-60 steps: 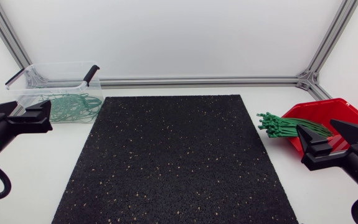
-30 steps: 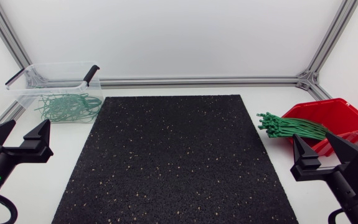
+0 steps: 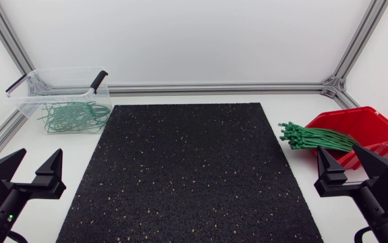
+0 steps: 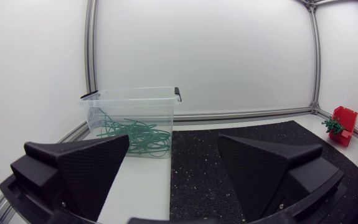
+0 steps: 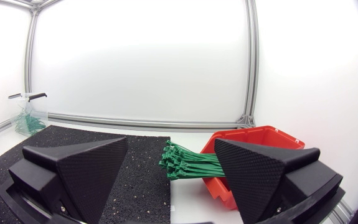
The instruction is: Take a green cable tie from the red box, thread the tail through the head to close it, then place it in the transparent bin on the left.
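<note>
At the counter's right edge, toward the far corner, the red box (image 3: 372,128) lies with its open side turned to the middle. A bundle of green ties (image 3: 315,138) spills from it: tails inside, heads fanned out on the bare white counter (image 3: 180,98), just short of the mat's right edge. From the right wrist the same ties (image 5: 188,165) reach out of the box (image 5: 253,140) ahead of the right claw.

The right claw (image 3: 337,150) hangs at the near right corner, on the near side of the box. Its fingers stand wide apart with nothing between them, as the right wrist view (image 5: 171,142) also shows.

A black mat (image 3: 190,172), flecked with pale specks, covers the middle of the counter from near the far edge to the near edge.

At the far left corner stands the clear bin (image 3: 28,98), with black clips on its rim. Looped green ties (image 3: 75,116) lie tangled on its floor. The left wrist sees that bin (image 4: 135,102) ahead, beside the mat (image 4: 228,155).

The left claw (image 3: 41,154) sits at the near left corner, beside the mat's left edge and well apart from the bin. It too is spread wide and holds nothing (image 4: 174,140).

Aluminium rails (image 3: 214,88) run along the far edge and rise at both far corners. Plain white panels close the space behind them.
</note>
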Controlling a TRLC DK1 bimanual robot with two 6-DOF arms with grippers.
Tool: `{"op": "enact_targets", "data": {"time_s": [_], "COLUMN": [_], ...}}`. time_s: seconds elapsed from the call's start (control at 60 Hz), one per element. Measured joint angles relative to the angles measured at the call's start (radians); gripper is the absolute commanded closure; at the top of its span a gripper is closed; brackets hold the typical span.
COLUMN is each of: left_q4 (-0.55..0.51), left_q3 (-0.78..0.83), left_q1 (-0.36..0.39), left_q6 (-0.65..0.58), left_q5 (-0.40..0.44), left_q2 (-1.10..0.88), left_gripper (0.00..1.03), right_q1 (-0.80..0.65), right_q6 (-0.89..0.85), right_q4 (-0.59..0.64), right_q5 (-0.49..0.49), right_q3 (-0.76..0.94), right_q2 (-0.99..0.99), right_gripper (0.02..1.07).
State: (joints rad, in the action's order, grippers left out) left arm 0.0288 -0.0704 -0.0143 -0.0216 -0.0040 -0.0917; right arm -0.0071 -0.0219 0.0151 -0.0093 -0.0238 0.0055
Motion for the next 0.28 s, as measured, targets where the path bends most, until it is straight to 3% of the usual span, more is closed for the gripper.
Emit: {"op": "enact_targets", "data": {"time_s": [0.283], "left_q4": [-0.021], "left_q3": [0.029], "left_q1": [0.006], "left_q6": [0.001], "left_q5": [0.0], "left_q2": [0.085], "left_gripper": [0.04], "right_q1": [0.0], "right_q6": [0.0], "right_q4": [0.0], "right_q5": [0.0], "right_q3": [0.0], "right_q2": [0.0], "right_gripper": [0.06]}}
